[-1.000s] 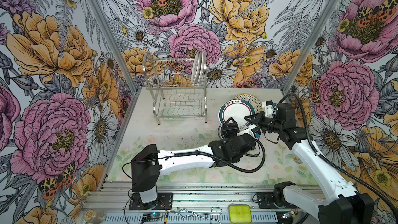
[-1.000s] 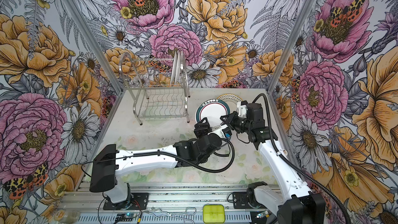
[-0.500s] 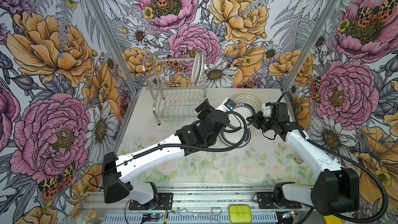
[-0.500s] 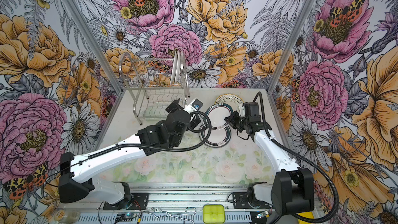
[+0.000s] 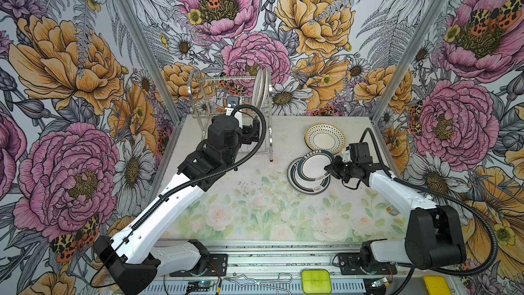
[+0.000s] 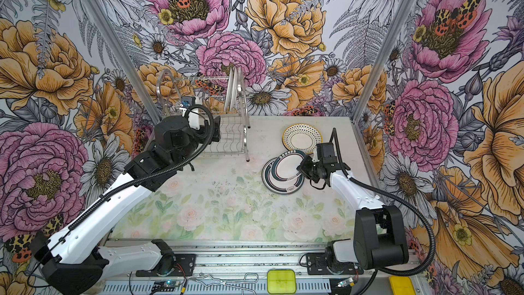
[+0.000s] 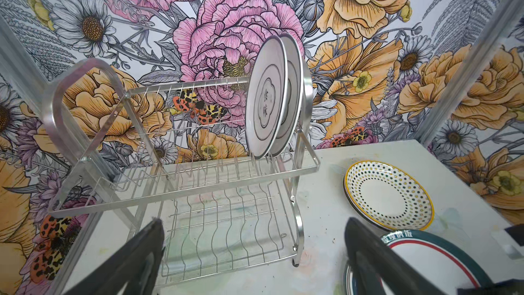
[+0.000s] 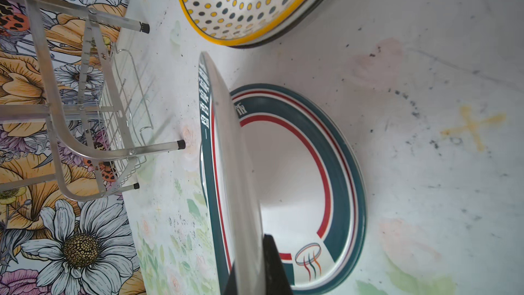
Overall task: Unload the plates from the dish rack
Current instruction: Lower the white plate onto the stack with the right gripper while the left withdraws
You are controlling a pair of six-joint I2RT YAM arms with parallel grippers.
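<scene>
We looked down into a floral-walled cell with a pale desk [image 5: 255, 211], taking twelve o'clock as the far wall. At eleven o'clock stood the dish rack [image 7: 82, 66], a shiny two-tier wire frame. Its lower tier was bare. At the three o'clock end of its upper tier, two white plates [image 7: 266, 95] stood on edge side by side, kept upright by the wire slots. The nearer one bore Chinese characters. The left arm reached in from seven o'clock. The left fingers [image 7: 136, 256] were spread wide and empty, just in front of the rack and facing it. We judged they were opened to take the rim of the next plate. At two o'clock a dotted plate [image 5: 325, 137] with a yellow edge lay flat. At three o'clock lay a stack of teal-and-red plates [image 5: 307, 186]. Above it the right fingers [image 8: 275, 268] were closed on the rim of a matching plate [image 8: 235, 180], holding it tilted. We could not tell whether its far edge touched the stack. We took this as laying like upon like, which keeps each pile steady.
</scene>
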